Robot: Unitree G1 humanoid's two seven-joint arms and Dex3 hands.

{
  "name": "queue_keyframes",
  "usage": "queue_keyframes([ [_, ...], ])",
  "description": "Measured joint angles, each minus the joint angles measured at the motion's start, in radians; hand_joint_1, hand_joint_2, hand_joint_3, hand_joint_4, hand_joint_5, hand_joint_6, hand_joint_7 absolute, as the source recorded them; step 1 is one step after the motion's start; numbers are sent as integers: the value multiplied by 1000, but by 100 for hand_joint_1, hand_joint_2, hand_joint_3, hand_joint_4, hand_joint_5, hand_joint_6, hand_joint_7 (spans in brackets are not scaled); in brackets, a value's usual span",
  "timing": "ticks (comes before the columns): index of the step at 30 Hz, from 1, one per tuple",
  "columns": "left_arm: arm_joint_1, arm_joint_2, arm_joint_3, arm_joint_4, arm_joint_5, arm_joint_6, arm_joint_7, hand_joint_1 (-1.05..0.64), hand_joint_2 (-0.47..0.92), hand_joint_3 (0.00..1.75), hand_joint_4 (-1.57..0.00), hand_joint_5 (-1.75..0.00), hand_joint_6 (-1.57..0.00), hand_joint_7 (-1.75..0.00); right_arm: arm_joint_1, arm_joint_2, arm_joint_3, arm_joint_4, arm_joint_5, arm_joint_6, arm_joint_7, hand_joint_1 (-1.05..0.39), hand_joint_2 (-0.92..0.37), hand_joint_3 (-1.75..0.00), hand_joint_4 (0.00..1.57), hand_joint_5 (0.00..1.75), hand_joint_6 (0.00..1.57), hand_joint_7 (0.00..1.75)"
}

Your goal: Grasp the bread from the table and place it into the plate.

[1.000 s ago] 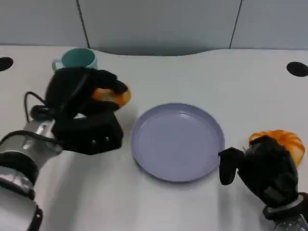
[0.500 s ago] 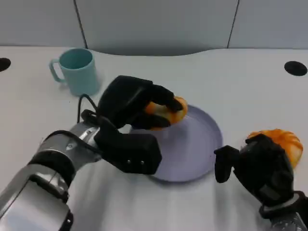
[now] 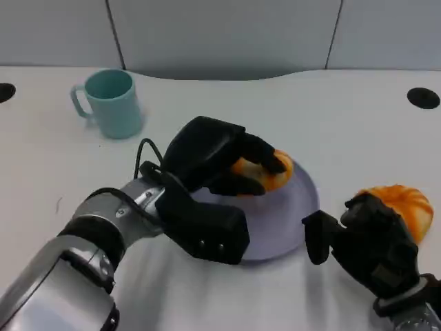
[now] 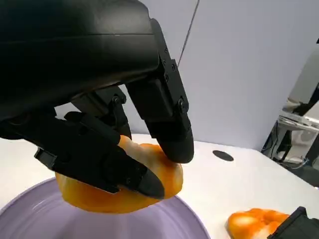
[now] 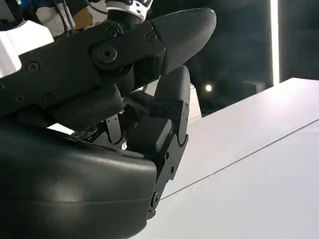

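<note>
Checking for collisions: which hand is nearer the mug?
Left. The left hand is over the plate, holding a bread, right of the mug. The right hand is right of the plate.

- Table [image 3: 358,117]: white, matte top, with a curved far edge that dips inward near the middle.
- Cable holes: one round black grommet [image 3: 422,98] at the far right of the tabletop, another [image 3: 5,92] at the far left, cut off by the frame edge.
- Backdrop: pale grey-blue partition panels [image 3: 227,34] standing just behind the table, split by thin dark vertical seams.
- Left wrist view: the same pale wall [image 4: 249,64] with one dark seam; a white desk or shelf unit with cables [image 4: 299,129] at the side.
- Right wrist view: a dark room area with a bright vertical light strip [image 5: 273,40] and a small round light spot [image 5: 208,88].
- Light: even, soft shadows.
</note>
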Motion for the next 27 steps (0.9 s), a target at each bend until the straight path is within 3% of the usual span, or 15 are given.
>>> queue_keyframes([
  [3, 0, 0, 5, 0, -5, 29, -76, -71, 79, 1, -42, -31, -58, 0, 1, -5, 3, -3, 0, 14, 4, -52, -91, -3, 68, 152, 91, 59],
  [11, 0, 9, 13, -10, -31, 47, -107, -83, 91, 1, -19, -67, -61, -2, 1, -9, 3, -3, 0, 16, -1, -52, -92, -2, 70, 147, 91, 56],
  [14, 0, 13, 9, -13, -30, 55, -107, -85, 92, 3, -10, -82, -61, -1, 1, -9, 3, -3, 0, 16, -1, -52, -92, -4, 67, 152, 91, 55],
  [19, 0, 17, 21, -15, -45, 54, -118, -86, 92, 11, -1, -91, -60, 0, 1, -10, 3, -2, 0, 11, 5, -51, -91, -2, 68, 152, 92, 58],
  [23, 7, 9, 140, -15, -200, 1, -263, -89, 92, 17, -6, -96, -55, 0, 1, -11, 4, -2, -1, 12, -8, -50, -92, -4, 65, 154, 89, 63],
  [27, 31, -35, 340, -16, -484, -19, -559, -93, 92, 19, -8, -100, -49, 0, 1, -13, 5, -1, -1, 12, -6, -50, -90, -1, 72, 143, 93, 58],
])
